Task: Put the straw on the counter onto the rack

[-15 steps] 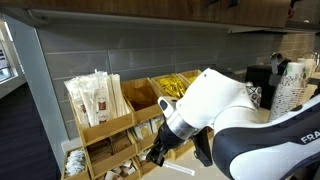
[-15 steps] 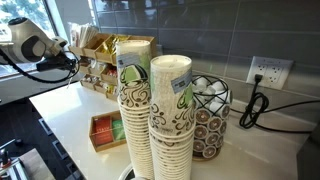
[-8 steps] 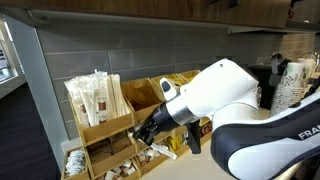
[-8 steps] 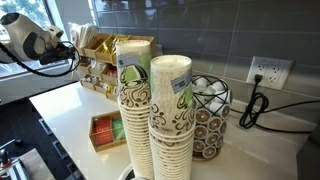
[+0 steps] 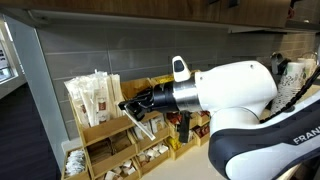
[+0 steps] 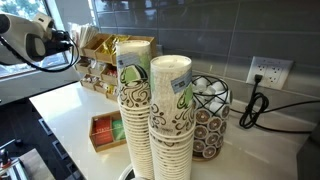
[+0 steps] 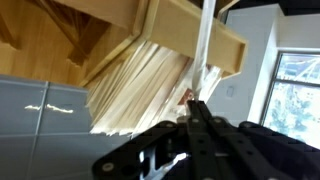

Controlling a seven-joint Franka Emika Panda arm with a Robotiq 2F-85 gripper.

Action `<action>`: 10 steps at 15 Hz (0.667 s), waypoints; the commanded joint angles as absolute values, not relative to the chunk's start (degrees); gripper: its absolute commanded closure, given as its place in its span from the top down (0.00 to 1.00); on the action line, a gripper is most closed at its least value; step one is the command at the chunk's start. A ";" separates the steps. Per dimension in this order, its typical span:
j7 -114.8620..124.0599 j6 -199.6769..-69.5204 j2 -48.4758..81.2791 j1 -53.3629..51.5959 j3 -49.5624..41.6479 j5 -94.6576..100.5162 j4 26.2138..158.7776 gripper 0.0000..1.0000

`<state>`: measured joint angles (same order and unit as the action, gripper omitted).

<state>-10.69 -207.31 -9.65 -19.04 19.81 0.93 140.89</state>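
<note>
Gripper point(image 7: 196, 104) jaws are pinching the straw point(image 7: 204, 45); we are risking snagging it on the rack point(image 7: 170, 30) lip.

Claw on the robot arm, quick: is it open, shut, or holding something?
Gripper: closed, pinching a white straw close to the wooden rack.
</note>
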 commanded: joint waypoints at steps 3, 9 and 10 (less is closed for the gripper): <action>-14.84 -220.33 -4.97 -17.75 21.71 -4.64 138.19 0.01; -18.01 -230.05 1.33 -18.95 22.36 -8.44 132.65 0.01; -17.84 -230.88 1.66 -19.43 21.91 -7.94 132.02 0.01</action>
<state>-16.12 -227.66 -1.26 -18.52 21.66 -6.94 135.07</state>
